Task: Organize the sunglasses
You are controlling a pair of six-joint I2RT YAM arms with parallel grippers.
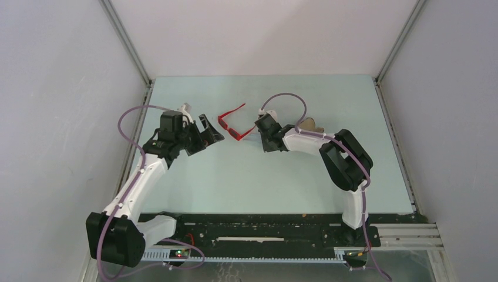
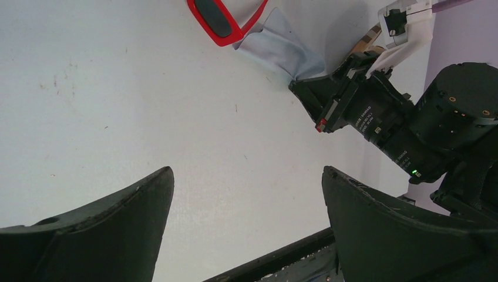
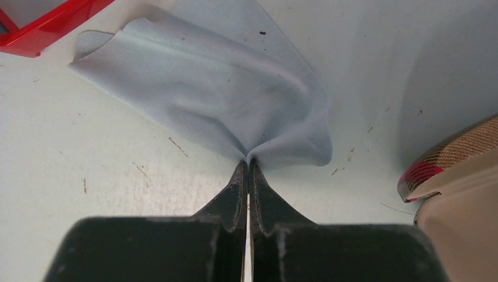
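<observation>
One step in hand: the cloth is being pinched at its corner by the right jaws, closed tight.
Left jaws: being held wide, empty.
Sunglasses: being left on the surface, touching the cloth's far edge.
Next move: a gentle pull is probably being called for, without dragging the frame.
Count: one pair, one cloth, one case.

On the table, left to right: sunglasses, cloth, case.

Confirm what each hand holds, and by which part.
Right hand pinches the pale blue cloth at its bunched near edge; left hand is open and empty.
</observation>
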